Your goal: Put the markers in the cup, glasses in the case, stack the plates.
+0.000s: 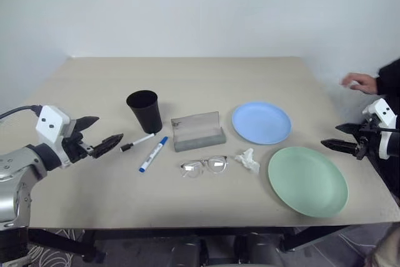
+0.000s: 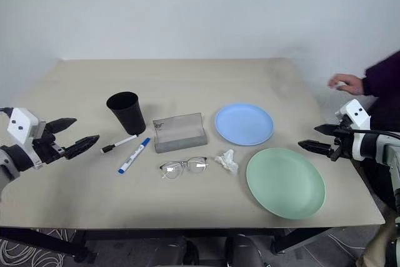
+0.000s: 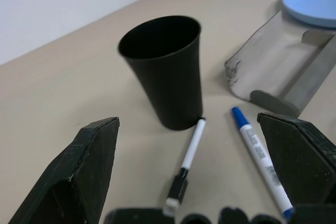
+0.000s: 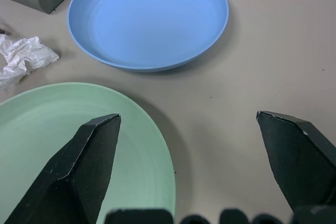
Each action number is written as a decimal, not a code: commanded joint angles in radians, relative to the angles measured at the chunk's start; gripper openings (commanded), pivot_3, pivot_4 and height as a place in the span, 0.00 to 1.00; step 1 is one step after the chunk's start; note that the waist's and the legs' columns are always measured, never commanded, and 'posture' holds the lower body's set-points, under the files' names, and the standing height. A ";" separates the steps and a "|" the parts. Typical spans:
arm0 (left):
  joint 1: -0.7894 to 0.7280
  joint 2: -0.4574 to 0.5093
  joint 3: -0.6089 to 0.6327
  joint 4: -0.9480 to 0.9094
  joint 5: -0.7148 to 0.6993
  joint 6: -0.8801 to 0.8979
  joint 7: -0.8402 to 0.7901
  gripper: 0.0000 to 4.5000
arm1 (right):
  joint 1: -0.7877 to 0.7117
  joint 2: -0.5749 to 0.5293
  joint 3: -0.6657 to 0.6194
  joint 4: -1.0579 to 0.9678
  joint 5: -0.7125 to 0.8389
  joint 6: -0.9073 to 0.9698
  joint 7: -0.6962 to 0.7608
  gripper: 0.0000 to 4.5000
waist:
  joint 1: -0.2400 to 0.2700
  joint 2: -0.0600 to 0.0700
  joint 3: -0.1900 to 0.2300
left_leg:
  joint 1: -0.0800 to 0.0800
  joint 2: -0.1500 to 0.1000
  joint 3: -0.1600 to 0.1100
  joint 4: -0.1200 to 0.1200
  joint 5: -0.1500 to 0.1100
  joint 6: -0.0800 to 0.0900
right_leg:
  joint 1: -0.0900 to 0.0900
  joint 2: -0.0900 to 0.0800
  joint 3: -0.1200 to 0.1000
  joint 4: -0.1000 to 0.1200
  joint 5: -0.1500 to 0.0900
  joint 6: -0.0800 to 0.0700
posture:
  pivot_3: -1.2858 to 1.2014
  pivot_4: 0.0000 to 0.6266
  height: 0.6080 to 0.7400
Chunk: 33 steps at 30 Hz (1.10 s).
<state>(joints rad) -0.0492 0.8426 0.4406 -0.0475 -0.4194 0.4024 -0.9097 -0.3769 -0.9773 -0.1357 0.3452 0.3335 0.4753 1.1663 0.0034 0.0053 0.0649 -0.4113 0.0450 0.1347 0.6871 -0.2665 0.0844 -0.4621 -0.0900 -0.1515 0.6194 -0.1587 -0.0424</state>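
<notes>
Soft, even light falls from above, bright without glare on the matte table (image 1: 206, 79). The cup (image 1: 145, 110) throws only a faint, short shadow at its base; a soft shadow also hugs the blue plate (image 4: 148, 19) along its rim. Focus is sharp near the cup, though both wrist views blur slightly at the nearest fingers.

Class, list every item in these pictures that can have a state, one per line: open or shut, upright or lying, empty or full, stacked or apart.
Cup: upright, empty.
Case: lid open, empty.
Glasses: folded, lying on the table.
Black-capped marker: capped, lying flat.
Blue-capped marker: capped, lying flat.
Blue plate: empty, unstacked.
Green plate: empty, unstacked.
Tissue: crumpled.
Left pincer: open, empty.
Right pincer: open, empty.
</notes>
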 commanded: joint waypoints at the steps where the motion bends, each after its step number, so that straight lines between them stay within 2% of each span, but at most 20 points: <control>1: -0.004 0.001 0.010 -0.028 -0.017 -0.009 0.003 1.00 | -0.014 -0.013 -0.027 -0.001 0.002 -0.025 0.007 1.00 | 0.000 0.000 0.000 | 0.000 0.000 0.000 0.000 0.000 0.000 | 0.000 0.000 0.000 0.000 0.000 0.000 | 0.52 0.00 0.94; 16: -0.106 -0.045 -0.118 0.054 0.005 -0.072 -0.041 1.00 | 0.100 -0.059 -0.123 -0.002 0.028 0.029 -0.003 1.00 | 0.003 0.000 -0.001 | 0.000 -0.001 0.000 0.001 0.000 0.000 | 0.002 0.000 -0.001 0.000 0.000 0.000 | 0.52 0.00 0.94; 33: 0.039 -0.086 -0.179 -0.105 -0.036 -0.048 -0.092 1.00 | 0.110 -0.032 -0.052 0.086 -0.003 0.055 0.019 1.00 | 0.004 0.001 0.000 | 0.000 0.001 -0.001 0.004 0.000 0.000 | 0.001 0.000 0.000 0.001 0.000 0.000 | 0.52 0.00 0.94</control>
<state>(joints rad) -0.0083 0.7548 0.2511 -0.1100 -0.4335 0.3536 -1.0042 -0.2610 -1.0055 -0.1801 0.4356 0.3322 0.5230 1.1866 0.0070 0.0059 0.0646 -0.4110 0.0457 0.1336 0.6909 -0.2666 0.0847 -0.4612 -0.0902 -0.1521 0.6200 -0.1588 -0.0424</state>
